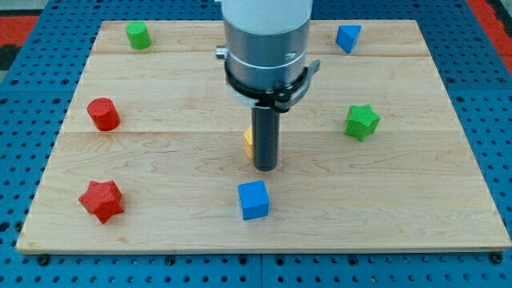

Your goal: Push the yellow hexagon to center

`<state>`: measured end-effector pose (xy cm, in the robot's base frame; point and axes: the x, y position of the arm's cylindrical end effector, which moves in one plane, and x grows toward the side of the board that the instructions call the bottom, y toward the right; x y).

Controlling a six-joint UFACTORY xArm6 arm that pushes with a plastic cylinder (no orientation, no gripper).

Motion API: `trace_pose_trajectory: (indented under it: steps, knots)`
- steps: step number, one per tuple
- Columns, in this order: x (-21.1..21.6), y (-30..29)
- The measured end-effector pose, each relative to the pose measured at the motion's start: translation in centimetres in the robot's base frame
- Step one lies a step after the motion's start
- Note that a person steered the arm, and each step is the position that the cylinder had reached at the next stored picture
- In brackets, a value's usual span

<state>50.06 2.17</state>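
Observation:
The yellow hexagon [248, 142] sits near the board's middle, mostly hidden behind the rod; only its left edge shows. My tip [265, 168] rests on the wooden board [160, 160] just right of and below the yellow block, touching or nearly touching it. The arm's grey cylinder [266, 40] rises above and hides the board behind it.
A blue cube [254, 200] lies just below my tip. A green star [362, 122] is at the right, a blue block [347, 37] at top right, a green block [138, 35] at top left, a red cylinder [103, 114] at left, a red star [101, 201] at bottom left.

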Motion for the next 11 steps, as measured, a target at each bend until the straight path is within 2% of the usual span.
trace_pose_trajectory:
  steps: [1,2,3,4,5,6,7,8,10,11]
  knots:
    - [-2.2,2.4]
    - [-2.8,-2.2]
    - [-2.4,-3.2]
    - [-3.7,-6.6]
    - [-2.4,-6.6]
    - [0.8,-7.0]
    - [0.0,-12.6]
    - [-2.0,-9.4]
    - [-7.4,-8.3]
    - [-7.3,-7.6]
